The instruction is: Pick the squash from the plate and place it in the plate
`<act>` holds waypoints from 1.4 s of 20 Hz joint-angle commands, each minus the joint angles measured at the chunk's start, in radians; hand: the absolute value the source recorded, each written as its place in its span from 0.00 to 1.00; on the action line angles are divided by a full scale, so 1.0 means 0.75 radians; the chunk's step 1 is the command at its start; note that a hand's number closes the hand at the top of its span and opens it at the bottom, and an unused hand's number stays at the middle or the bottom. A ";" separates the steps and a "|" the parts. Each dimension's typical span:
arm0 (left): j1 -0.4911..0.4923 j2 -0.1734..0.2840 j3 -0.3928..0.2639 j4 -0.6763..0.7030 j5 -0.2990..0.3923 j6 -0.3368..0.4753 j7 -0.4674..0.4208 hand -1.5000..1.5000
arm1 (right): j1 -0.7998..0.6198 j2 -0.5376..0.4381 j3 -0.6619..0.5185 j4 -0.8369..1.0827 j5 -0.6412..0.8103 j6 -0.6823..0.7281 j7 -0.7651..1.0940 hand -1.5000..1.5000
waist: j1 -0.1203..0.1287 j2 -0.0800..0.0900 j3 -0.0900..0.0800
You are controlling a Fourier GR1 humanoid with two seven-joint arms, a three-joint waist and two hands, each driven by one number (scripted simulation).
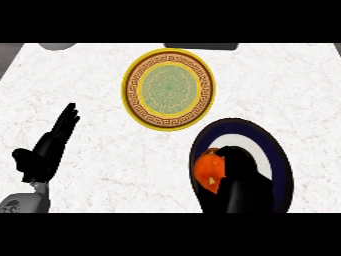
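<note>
From the head view, my right hand (239,172) sits over the dark blue plate (276,150), and the orange squash (210,171) lies just to its left, touching it; the fingers look curled against the squash's right flank, so I read it as a grasp, though the hand hides the far side. The squash sits on the plate's left part and shows no clear long axis (it reads as a rounded lump). What the next move turns on is the yellow patterned plate (168,90): it lies ahead of this hand and to its left, near the blue plate but apart. My left hand (47,150) rests well off to the left, fingers straight, empty, farther from both plates.
</note>
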 commanded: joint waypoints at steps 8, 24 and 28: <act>-0.031 -0.020 -0.026 0.010 -0.017 -0.005 -0.009 0.50 | -0.662 0.087 -0.386 0.440 -0.496 -0.046 0.242 1.00 | 0.058 0.003 -0.001; -0.085 -0.046 -0.043 0.062 -0.055 0.022 -0.015 0.50 | -0.947 0.087 -0.765 1.018 -0.705 -0.624 0.192 0.00 | 0.079 0.018 0.002; -0.107 0.002 -0.002 0.057 -0.018 -0.018 0.012 0.50 | -1.006 0.087 -0.813 0.997 -0.657 -0.818 0.169 0.00 | 0.063 0.003 0.002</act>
